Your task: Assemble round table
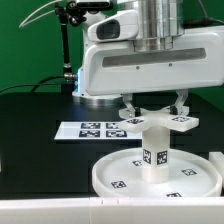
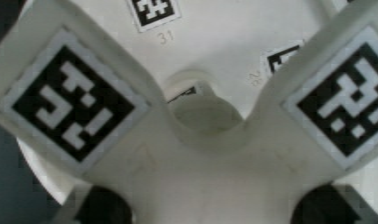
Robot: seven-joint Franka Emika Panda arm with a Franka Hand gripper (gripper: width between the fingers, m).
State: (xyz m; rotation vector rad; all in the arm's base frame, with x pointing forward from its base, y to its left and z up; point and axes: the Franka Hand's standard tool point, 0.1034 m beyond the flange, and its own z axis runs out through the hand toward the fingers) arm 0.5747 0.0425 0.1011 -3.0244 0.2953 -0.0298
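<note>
Nearest the exterior camera lies the large rimmed round disc of white plastic [image 1: 150, 178], flat on the black counter [image 1: 35, 130] with small black-and-white square tags on its face. From the disc's middle stands the short white cylinder leg [image 1: 156, 148], upright, with a tag on its side. On top of the leg sits the white plastic cross-shaped base [image 1: 158, 122], its arms spreading out level, and the gripper [image 1: 152, 106] reaches down from the big white arm to it, one finger on each side of the base's hub. In the wrist view two tagged arms of the cross-shaped base [image 2: 70, 85] fan out with the round hub [image 2: 200, 118] between them; the dark finger pads [image 2: 101, 205] show at the edge, so the jaws look clamped on the base, standing only partly apart. Beyond, the marker board [image 1: 92, 130] lies flat on the counter. The step in hand appears to be joining the base to the leg's top. Whether it is fully seated cannot be told. The next move probably calls for turning or pressing the base home while keeping it level and centred, so the leg does not tip.
</note>
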